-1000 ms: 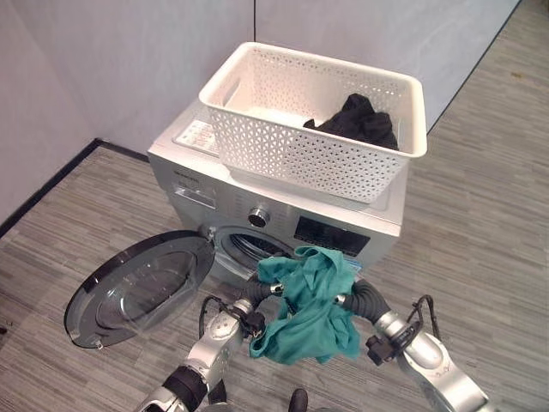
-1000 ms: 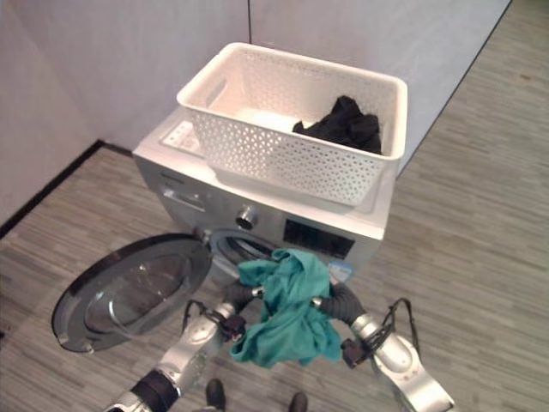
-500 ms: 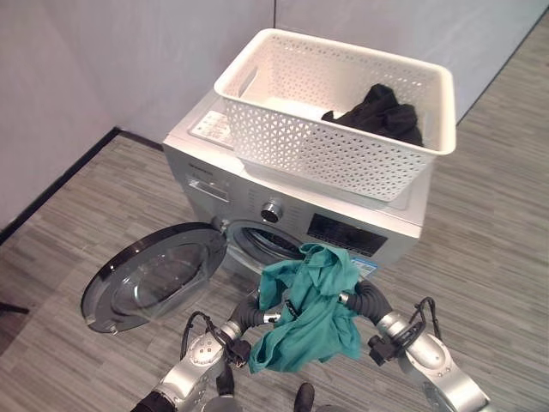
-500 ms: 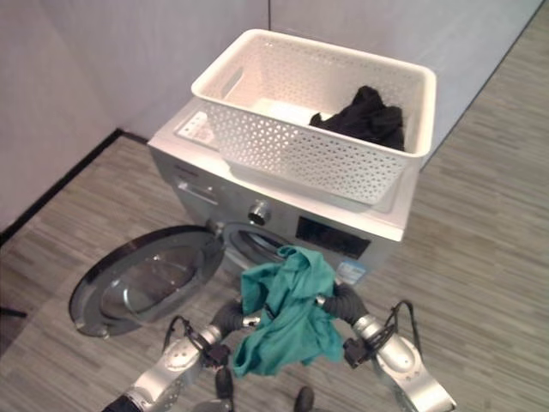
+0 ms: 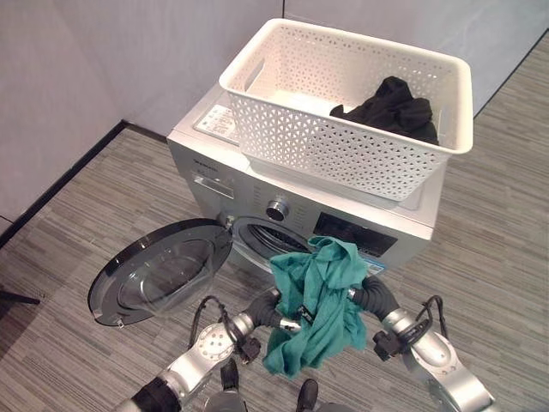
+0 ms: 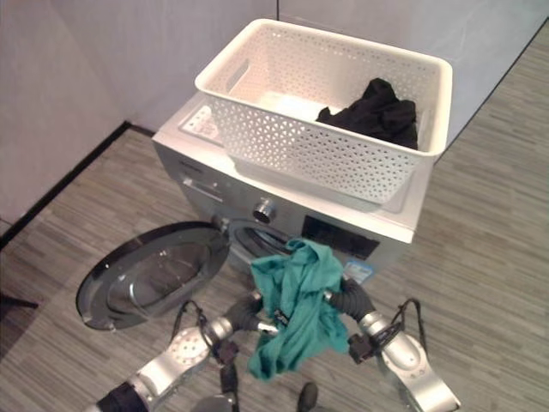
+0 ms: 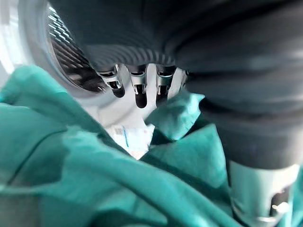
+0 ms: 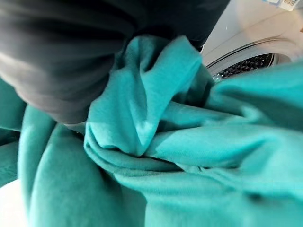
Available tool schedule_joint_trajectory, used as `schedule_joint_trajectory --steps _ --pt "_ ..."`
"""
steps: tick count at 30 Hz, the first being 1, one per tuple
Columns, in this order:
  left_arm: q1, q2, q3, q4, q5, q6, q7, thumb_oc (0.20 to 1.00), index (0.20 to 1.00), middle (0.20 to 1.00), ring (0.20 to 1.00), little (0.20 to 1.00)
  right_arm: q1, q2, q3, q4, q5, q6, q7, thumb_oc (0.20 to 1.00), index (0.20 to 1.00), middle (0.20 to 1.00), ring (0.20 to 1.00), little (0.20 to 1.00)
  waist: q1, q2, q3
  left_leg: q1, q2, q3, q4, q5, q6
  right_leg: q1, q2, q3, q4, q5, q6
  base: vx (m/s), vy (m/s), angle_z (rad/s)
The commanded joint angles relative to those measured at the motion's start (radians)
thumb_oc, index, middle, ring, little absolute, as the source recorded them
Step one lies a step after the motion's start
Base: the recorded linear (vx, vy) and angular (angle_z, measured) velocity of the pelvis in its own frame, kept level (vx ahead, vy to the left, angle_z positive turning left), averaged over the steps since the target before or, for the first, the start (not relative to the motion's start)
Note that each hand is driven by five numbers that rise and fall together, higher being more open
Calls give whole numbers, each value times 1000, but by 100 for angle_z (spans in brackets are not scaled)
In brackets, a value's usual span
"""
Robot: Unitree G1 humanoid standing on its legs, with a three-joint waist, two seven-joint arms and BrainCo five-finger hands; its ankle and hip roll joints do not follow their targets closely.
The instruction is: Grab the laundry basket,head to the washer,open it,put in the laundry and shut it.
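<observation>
You are in a staged laundry corner rather than a lived-in home: a silver front-loading washer (image 5: 300,215) stands alone on grey striped carpet (image 5: 77,223), backed by plain grey partition walls (image 5: 129,51) behind the washer.

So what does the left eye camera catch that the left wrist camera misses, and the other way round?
Left eye alone: the white basket holding a black garment, on top of the washer, and the open round door. Left wrist alone: the left hand from close up, its fingers straight, and the ribbed metal drum. Both: the green cloth at the washer's opening.
</observation>
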Motion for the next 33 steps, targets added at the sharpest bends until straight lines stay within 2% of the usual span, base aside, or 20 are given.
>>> schedule_joint_trajectory --steps 1,5,8,16,17,19,20,30,31,32,33 --pt "-98 -55 -64 86 80 -73 -10 1000 1000 1000 1000 1000 -50 12 -12 -75 55 -66 -8 200 200 200 200 200 -25 -61 -34 -79 -20 7 -9 23 3 76 -25 87 33 -88 33 0 0 0" --pt "-144 -93 -102 119 69 -72 -23 1000 1000 1000 1000 1000 -70 6 6 -72 61 -62 -7 200 200 200 200 200 -35 -61 -37 -78 -20 11 -9 18 4 74 -27 90 30 -85 36 0 8 -1" --pt "-191 -156 -142 178 75 -70 -9 1000 1000 1000 1000 1000 -99 -1 38 -70 67 -58 -9 200 200 200 200 200 -48 -62 -43 -78 -18 18 -9 14 5 73 -29 94 27 -81 37 -1 25 -5" --pt "-189 -206 -110 249 58 -74 52 1000 1000 1000 1000 1000 -112 8 50 -65 66 -56 -26 200 200 200 200 200 -53 -62 -45 -76 -20 24 -9 13 6 74 -30 94 22 -77 36 0 0 0" --pt "-191 -210 -106 256 60 -74 63 564 564 564 564 564 -112 11 49 -62 63 -56 -32 200 200 200 200 200 -52 -62 -45 -78 -19 25 -9 13 6 74 -30 93 22 -77 37 0 0 0" --pt "-190 -210 -104 258 61 -75 69 495 495 495 495 495 -112 13 49 -62 62 -58 -33 200 200 200 200 200 -52 -63 -45 -78 -19 26 -9 14 6 74 -29 94 22 -77 37 0 0 0" --pt "-184 -211 -97 261 64 -75 78 200 200 200 200 200 -111 14 49 -61 62 -58 -35 200 200 200 200 200 -50 -65 -43 -78 -19 25 -9 14 6 73 -30 92 24 -77 36 0 0 0" --pt "-163 -217 -51 303 108 -78 148 200 200 200 200 200 -91 34 68 -29 77 -47 -39 200 200 200 200 200 -37 -74 -32 -86 -17 20 -9 23 2 71 -25 80 26 -78 31 1 -3 0" --pt "-160 -219 -46 311 109 -75 154 200 200 200 200 200 -90 34 72 -22 82 -44 -38 416 416 416 416 416 -35 -76 -32 -86 -17 19 -9 23 2 70 -25 79 26 -78 31 0 0 0" --pt "-160 -219 -46 311 109 -75 154 200 200 200 200 200 -90 34 72 -22 82 -44 -38 416 416 416 416 416 -35 -76 -32 -86 -17 19 -9 23 2 70 -25 79 26 -78 31 0 0 0" --pt "-149 -222 -37 329 110 -74 163 200 200 200 200 200 -87 30 76 -15 69 -42 -36 1000 1000 1000 1000 1000 -33 -78 -32 -89 -17 19 -9 24 2 69 -24 80 25 -78 31 0 0 0"
